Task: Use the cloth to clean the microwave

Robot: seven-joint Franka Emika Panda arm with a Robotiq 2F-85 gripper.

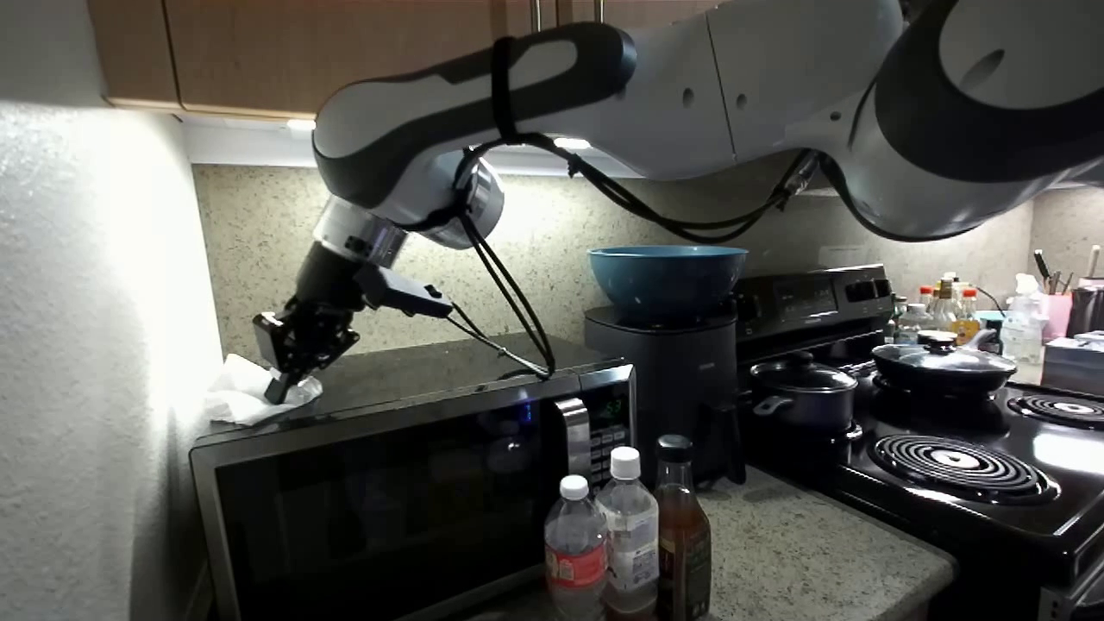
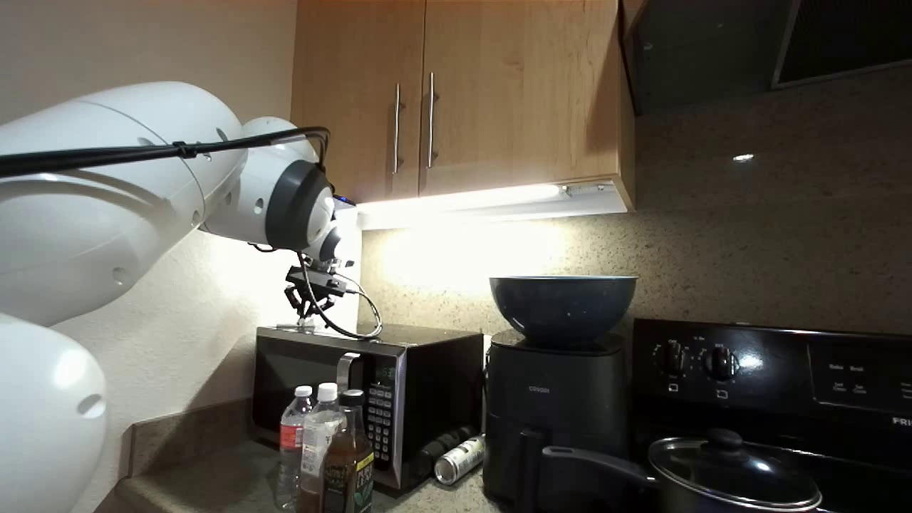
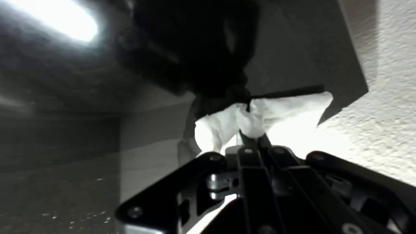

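Observation:
The microwave (image 1: 371, 509) is black with a silver frame and stands on the counter beside the wall; it also shows in an exterior view (image 2: 445, 377). A crumpled white cloth (image 1: 237, 392) lies on its top at the wall-side front corner. My gripper (image 1: 280, 388) points down at the cloth with its fingers close together. In the wrist view, the fingertips (image 3: 255, 140) are shut on a bunched fold of the cloth (image 3: 224, 125), which spreads out to both sides and rests on the dark top. The very tips are hidden by the fold.
A white wall (image 1: 103, 345) stands close to the gripper. Cabinets (image 2: 520, 92) hang above. Three bottles (image 1: 631, 535) stand before the microwave. A blue bowl (image 1: 668, 278) sits on a black air fryer (image 1: 664, 379) beside it. A cable (image 1: 535, 345) loops down to the microwave top.

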